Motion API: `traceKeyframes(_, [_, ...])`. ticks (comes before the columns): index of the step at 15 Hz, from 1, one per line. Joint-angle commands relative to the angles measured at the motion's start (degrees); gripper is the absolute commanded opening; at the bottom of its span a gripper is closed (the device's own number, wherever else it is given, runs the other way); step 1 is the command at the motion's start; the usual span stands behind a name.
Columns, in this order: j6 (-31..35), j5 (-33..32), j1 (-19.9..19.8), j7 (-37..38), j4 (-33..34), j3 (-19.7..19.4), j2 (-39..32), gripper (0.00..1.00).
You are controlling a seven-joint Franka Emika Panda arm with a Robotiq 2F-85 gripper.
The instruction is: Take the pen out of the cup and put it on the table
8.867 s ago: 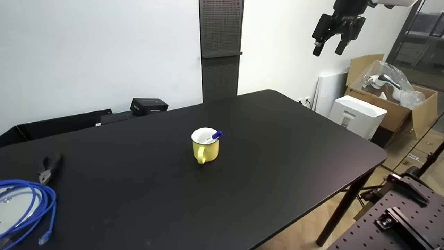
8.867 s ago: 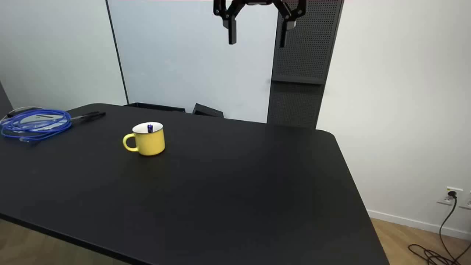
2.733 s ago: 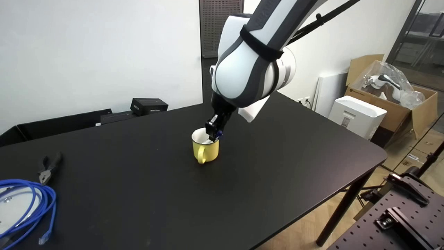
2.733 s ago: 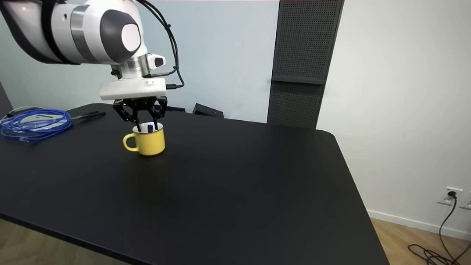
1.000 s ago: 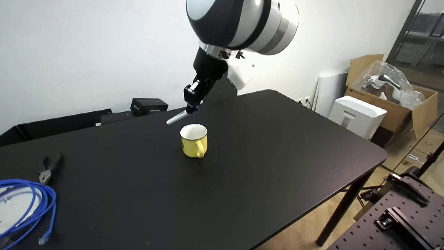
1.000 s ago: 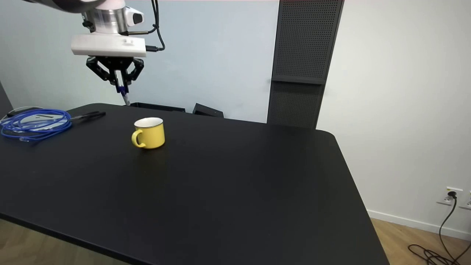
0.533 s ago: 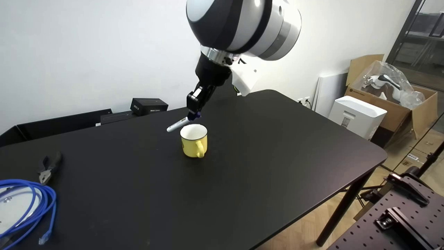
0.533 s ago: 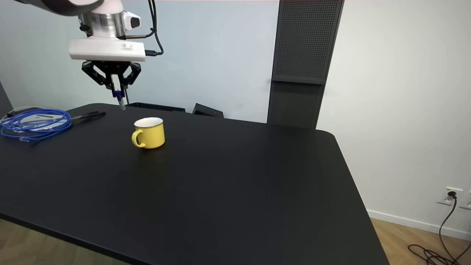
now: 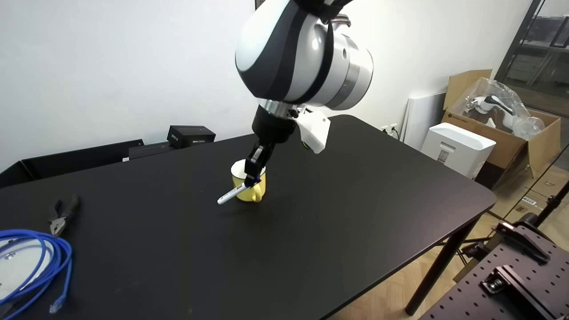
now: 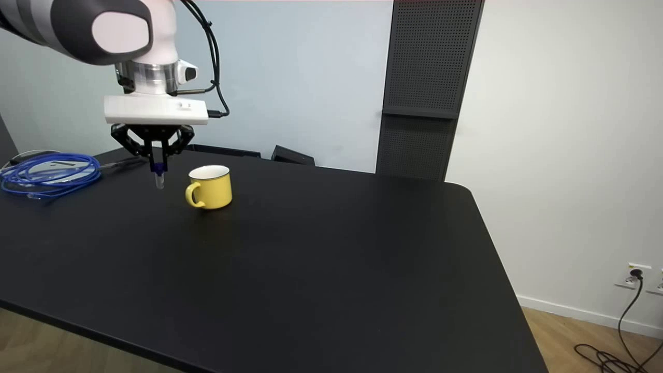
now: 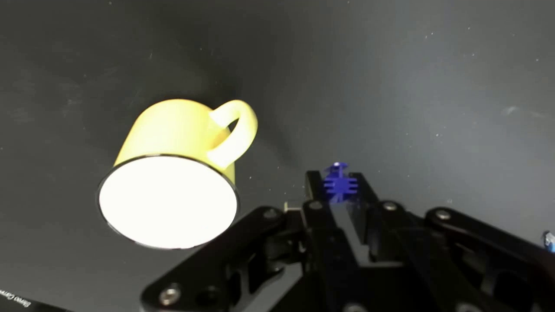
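My gripper [image 10: 159,167] is shut on the pen [image 9: 232,194], gripping it at the dark blue cap. The pen is tilted, its white body slanting down and away from the fingers in both exterior views. In the wrist view the blue cap [image 11: 341,185] sits between the fingertips, hiding the white body. The yellow cup [image 10: 213,191] stands upright beside the gripper on the black table [image 9: 311,240]. Its white inside [image 11: 169,201] holds nothing visible, and the handle [image 11: 245,130] points toward the gripper's side. The pen is low over the table; whether its tip touches, I cannot tell.
A coiled blue cable [image 9: 55,266] lies at one end of the table, with dark-handled pliers [image 9: 62,218] near it. Black boxes [image 9: 191,135] stand behind the table's far edge. A small clear plug [image 11: 550,242] shows at the wrist view's edge.
Over the last second my gripper has come down with the pen, now beside the cup at its level. Earlier the pen stood in the cup; it has been lifted out, and the cup has shifted and turned.
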State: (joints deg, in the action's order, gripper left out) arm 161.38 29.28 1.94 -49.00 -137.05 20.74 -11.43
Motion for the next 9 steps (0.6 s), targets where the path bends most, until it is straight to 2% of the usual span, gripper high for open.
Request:
traceKeyframes(1, [0.8, -0.2, -0.6, -0.7, 0.8, 0.2, -3.2, 0.05])
traceKeyframes(2, [0.9, -0.6, -0.8, -0.4, 0.8, 0.3, -3.8, 0.05])
traceKeyframes(4, [1.0, -1.4, -1.2, 0.4, 0.9, 0.3, -4.7, 0.44])
traceKeyframes(6, [1.2, -2.1, -1.6, 0.7, 1.1, 0.3, -5.4, 0.48])
traceKeyframes(9, [1.3, -3.4, -2.0, 1.9, 1.3, -0.1, -5.9, 0.67])
